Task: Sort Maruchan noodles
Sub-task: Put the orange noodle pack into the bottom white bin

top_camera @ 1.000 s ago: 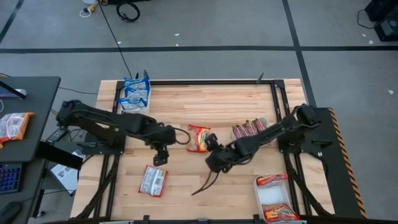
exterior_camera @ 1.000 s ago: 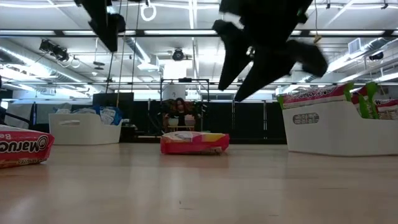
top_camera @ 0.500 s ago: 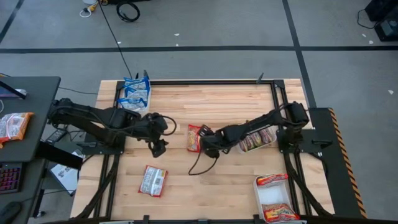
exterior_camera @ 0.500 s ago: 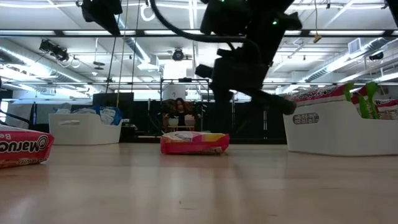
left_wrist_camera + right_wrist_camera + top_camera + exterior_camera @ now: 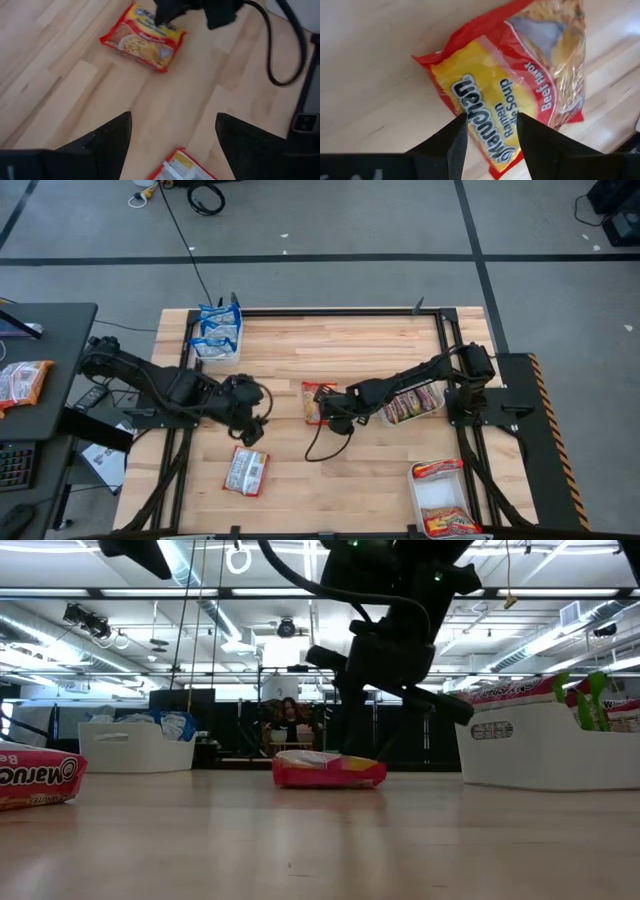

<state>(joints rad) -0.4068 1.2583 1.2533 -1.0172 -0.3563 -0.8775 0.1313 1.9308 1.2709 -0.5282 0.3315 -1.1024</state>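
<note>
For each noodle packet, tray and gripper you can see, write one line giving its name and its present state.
Red-yellow beef packet: flat on the table, right gripper at its edge.
Right gripper: open, fingers straddling the packet.
Left gripper: open, empty, above the table.
Silver-red packet: flat, loose, untouched.
Blue packets: stacked in the far-left tray.
Near-right tray: holds red packets.
Far-right tray: holds packets on edge.

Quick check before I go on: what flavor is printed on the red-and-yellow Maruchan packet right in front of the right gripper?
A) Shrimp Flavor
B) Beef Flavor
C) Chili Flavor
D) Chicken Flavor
B: in the right wrist view, the red-and-yellow Maruchan Ramen Noodle Soup packet reads "Beef Flavor" beside the logo, and it lies just past the right gripper, whose jaws are parted.
</note>
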